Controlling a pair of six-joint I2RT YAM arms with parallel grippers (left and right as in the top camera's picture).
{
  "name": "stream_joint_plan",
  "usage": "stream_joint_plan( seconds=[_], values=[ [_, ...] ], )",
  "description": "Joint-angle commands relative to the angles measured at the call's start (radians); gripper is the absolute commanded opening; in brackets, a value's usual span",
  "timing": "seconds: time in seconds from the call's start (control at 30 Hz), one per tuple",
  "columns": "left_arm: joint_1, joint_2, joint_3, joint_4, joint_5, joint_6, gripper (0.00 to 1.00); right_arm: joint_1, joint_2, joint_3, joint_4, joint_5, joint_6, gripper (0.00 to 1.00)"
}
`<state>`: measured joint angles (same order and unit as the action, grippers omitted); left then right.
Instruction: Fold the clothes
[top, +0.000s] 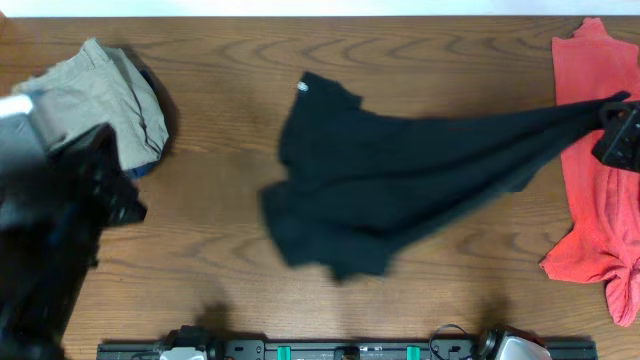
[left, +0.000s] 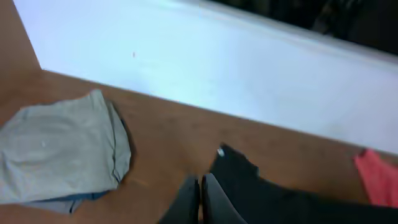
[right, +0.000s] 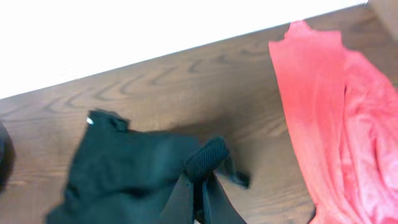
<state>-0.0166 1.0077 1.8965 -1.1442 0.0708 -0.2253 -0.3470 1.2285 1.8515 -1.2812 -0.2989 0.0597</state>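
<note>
Right hand apparently pinches black shirt.

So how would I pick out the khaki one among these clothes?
Take the wooden table and go to its far left corner. The khaki bundle lies there, folded compact. It alone is pale tan: the shirt mid-table is black, the garment at the right edge coral red.

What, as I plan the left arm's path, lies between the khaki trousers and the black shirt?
Only bare table: the overhead view shows plain wood between the khaki trousers and the black shirt, and the left wrist view agrees.
</note>
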Motion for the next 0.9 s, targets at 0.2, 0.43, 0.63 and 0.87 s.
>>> stream_joint_plan(
  seconds=[0.2, 0.43, 0.63, 0.87],
  values=[
    [0.005, 0.072, -0.009, -0.08, 0.19, -0.035, 0.06, 0.005, 0.001, 0.034, -0.042, 0.035, 0.003, 0.01],
    [0.004, 0.237, -0.037, -0.205, 0.428, -0.034, 0.06, 0.005, 0.061, 0.033, -0.099, 0.079, 0.002, 0.01],
    [-0.009, 0.409, -0.047, -0.319, 0.535, 0.03, 0.06, 0.005, 0.092, 0.033, -0.109, 0.087, 0.002, 0.01],
    [-0.136, 0.582, -0.094, -0.358, 0.55, 0.076, 0.21, 0.005, 0.108, 0.033, -0.126, 0.116, 0.002, 0.06]
  ],
)
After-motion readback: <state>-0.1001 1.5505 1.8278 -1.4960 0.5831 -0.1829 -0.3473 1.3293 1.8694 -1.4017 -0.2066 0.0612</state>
